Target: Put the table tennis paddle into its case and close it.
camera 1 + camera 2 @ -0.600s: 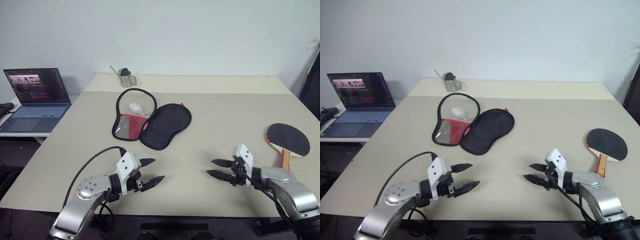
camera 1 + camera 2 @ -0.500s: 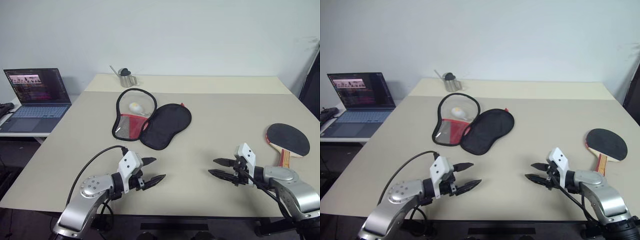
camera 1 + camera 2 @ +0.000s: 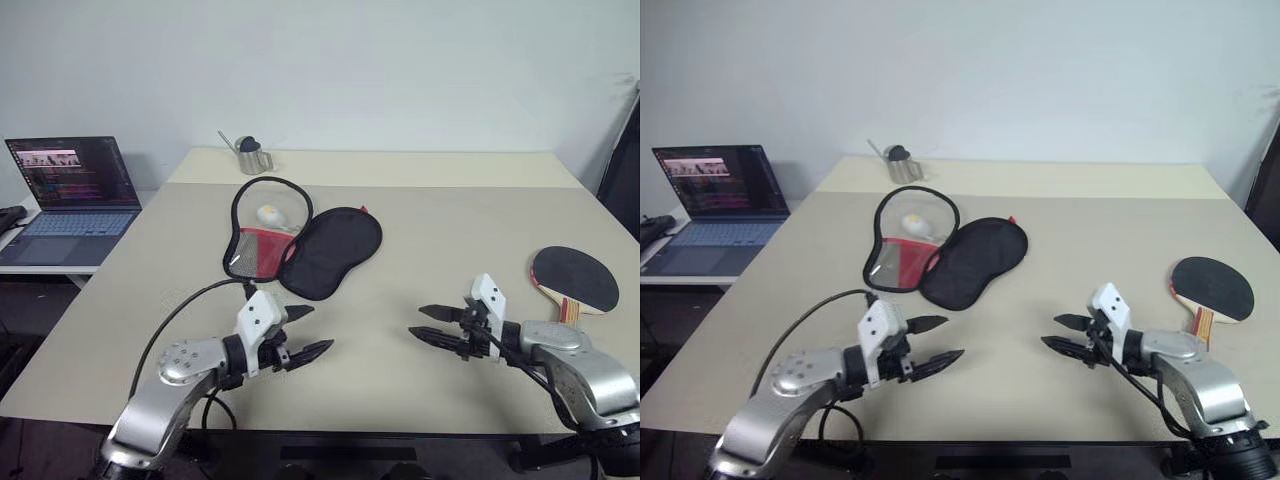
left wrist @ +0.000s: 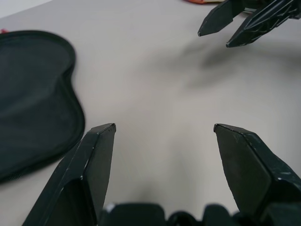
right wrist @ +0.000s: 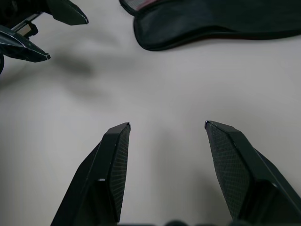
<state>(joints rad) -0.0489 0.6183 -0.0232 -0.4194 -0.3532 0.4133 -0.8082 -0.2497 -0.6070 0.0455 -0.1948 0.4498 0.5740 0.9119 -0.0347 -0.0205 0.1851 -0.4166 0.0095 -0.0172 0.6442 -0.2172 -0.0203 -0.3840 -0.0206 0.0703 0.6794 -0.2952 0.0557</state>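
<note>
Silver arms, white wrist blocks, black gripper (image 3: 302, 332) fingers

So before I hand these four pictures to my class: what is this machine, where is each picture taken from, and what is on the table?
It is a two-armed robot. The two wide pictures come from cameras in its head, looking down over its arms at a beige table. The two close pictures come from cameras on its wrists, each looking out between that arm's own two black fingers. The left tool and the right tool hover open above the table and hold nothing. In the middle lies an unzipped paddle case with a small white ball inside. The table tennis paddle lies near the table's right edge. A small metal jug stands at the back, and a laptop sits on a side desk.
</note>
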